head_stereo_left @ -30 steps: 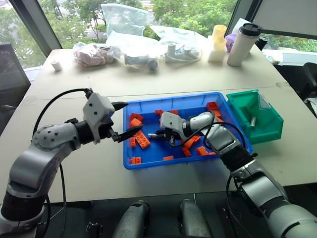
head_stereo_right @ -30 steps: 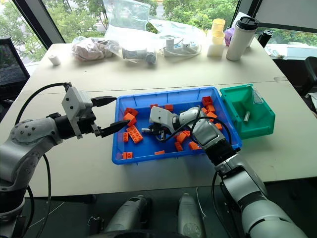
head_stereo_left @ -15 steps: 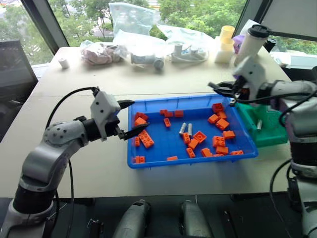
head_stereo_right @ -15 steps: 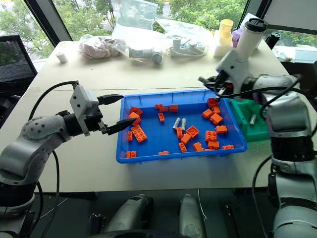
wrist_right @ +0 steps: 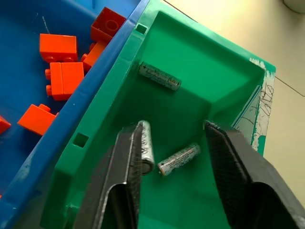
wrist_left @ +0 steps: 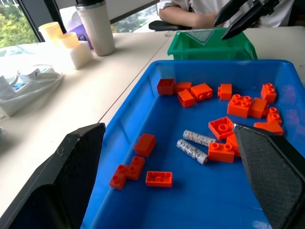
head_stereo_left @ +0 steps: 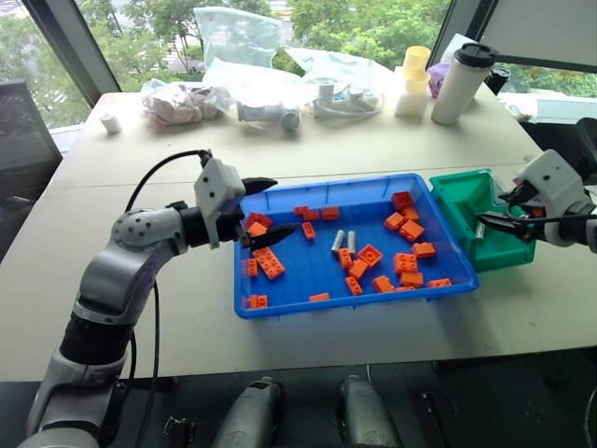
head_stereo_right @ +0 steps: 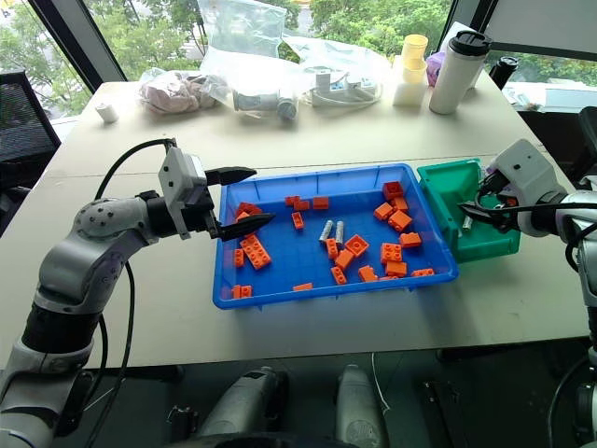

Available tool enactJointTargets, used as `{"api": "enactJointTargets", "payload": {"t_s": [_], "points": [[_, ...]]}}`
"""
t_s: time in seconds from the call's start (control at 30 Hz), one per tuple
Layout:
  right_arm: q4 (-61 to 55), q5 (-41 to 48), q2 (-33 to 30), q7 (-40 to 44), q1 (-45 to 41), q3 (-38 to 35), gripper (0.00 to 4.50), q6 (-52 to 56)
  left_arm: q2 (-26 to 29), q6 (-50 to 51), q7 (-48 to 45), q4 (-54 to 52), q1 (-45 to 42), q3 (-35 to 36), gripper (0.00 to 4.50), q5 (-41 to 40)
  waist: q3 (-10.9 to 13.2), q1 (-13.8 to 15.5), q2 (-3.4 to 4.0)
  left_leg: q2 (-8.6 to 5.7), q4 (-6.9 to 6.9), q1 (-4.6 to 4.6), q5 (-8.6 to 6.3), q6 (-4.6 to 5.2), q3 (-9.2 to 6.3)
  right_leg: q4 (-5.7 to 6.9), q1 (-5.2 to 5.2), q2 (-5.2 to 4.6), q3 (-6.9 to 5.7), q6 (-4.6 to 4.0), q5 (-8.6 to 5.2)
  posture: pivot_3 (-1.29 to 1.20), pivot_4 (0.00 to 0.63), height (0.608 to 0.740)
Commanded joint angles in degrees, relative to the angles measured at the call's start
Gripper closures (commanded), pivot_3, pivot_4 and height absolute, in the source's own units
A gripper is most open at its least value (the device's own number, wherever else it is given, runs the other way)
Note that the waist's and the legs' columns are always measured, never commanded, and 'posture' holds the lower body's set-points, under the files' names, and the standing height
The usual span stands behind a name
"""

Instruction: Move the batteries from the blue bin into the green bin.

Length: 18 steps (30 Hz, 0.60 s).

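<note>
The right wrist view looks down into the green bin (wrist_right: pixel 200 90), where three batteries (wrist_right: pixel 177 159) lie loose on the floor: one against the left finger, one between the fingers, one farther in; their print is too small to read. The right gripper (head_stereo_left: pixel 505 213) hangs over that bin, jaws partly open and holding nothing. The left wrist view looks along the blue bin (wrist_left: pixel 143 109) and shows two more batteries (wrist_left: pixel 192 151) side by side among orange bricks (wrist_left: pixel 220 127), with the green bin touching the far end. From the head, the left gripper (head_stereo_right: pixel 239 198) reaches level over the blue bin's left rim, jaws wide, empty. Behind, on the table (head_stereo_left: pixel 354 140), stand a tumbler (head_stereo_left: pixel 460 82) and bags (head_stereo_left: pixel 233 37).
</note>
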Motion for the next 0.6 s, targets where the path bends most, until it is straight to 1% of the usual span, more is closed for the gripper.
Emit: {"api": "enactJointTargets", "payload": {"t_s": [0.03,0.13,0.17,0.23,0.3,0.4,0.5,0.6], "points": [[-4.96,3.04,0.07,-0.65,-4.26,-1.29,0.03,1.19,-0.16,-1.04,-0.16,-1.12,-0.47,0.76,0.00,0.13,0.00,0.07,0.00,0.00,0.00,0.00,-0.01,0.01,0.00,0.00,0.00,0.00,0.00,0.00,0.00,0.00,0.150,0.740],[-8.57,6.54,1.56,-0.40,-6.91,-0.10,0.03,4.19,-0.27,-0.89,0.18,-1.59,-0.19,0.73,0.00,0.22,0.00,0.20,-0.01,0.00,0.00,0.00,-0.02,0.03,-0.02,-0.01,0.00,0.00,-0.01,0.00,0.00,0.00,0.150,0.740],[-11.41,9.37,4.32,-0.69,-8.41,1.13,0.03,6.45,-0.33,-0.68,0.49,-1.95,0.01,0.81,0.00,0.26,0.01,0.26,-0.03,0.00,0.00,-0.01,-0.02,0.03,-0.02,-0.02,0.01,0.00,-0.01,0.00,0.00,0.00,0.150,0.740],[-17.05,14.09,11.29,-1.80,-9.50,6.44,0.03,11.83,-0.09,-0.18,1.12,-2.75,0.59,1.38,0.00,0.17,-0.04,-0.14,-0.13,0.03,0.00,0.00,-0.02,0.03,-0.03,-0.03,0.02,0.00,-0.01,0.00,0.00,0.00,0.150,0.740],[-17.87,12.91,15.25,-3.47,-8.52,12.26,0.03,12.55,0.24,-0.02,1.48,-3.19,0.99,1.66,0.00,0.36,-0.07,-0.47,-0.19,0.10,0.00,0.01,-0.02,0.03,-0.11,-0.02,0.04,0.00,-0.04,0.00,0.00,0.00,0.150,0.740],[-15.10,11.56,18.85,-5.89,-9.24,16.76,0.03,13.04,0.30,0.59,2.12,-4.04,1.39,1.88,0.00,0.16,-0.06,0.10,-0.18,-0.03,0.02,-0.06,0.04,-0.08,-0.17,0.00,-0.01,-0.03,-0.11,0.00,0.00,0.00,0.150,0.740],[-11.83,10.40,20.27,-5.47,-10.26,21.08,0.03,10.22,0.60,1.21,2.99,-5.10,2.06,2.36,0.00,0.11,-0.06,0.58,-0.18,-0.13,0.13,-0.09,0.02,-0.03,-0.13,-0.05,0.03,-0.08,-0.08,0.00,0.00,0.00,0.150,0.740],[-5.87,6.72,20.14,-4.73,-11.74,25.47,0.03,5.18,1.26,1.97,3.84,-6.22,2.99,3.27,0.00,-0.12,-0.06,0.52,-0.18,-0.10,0.13,-0.07,0.01,-0.03,-0.14,-0.04,0.03,-0.05,-0.10,0.00,0.00,0.00,0.150,0.740]]}}
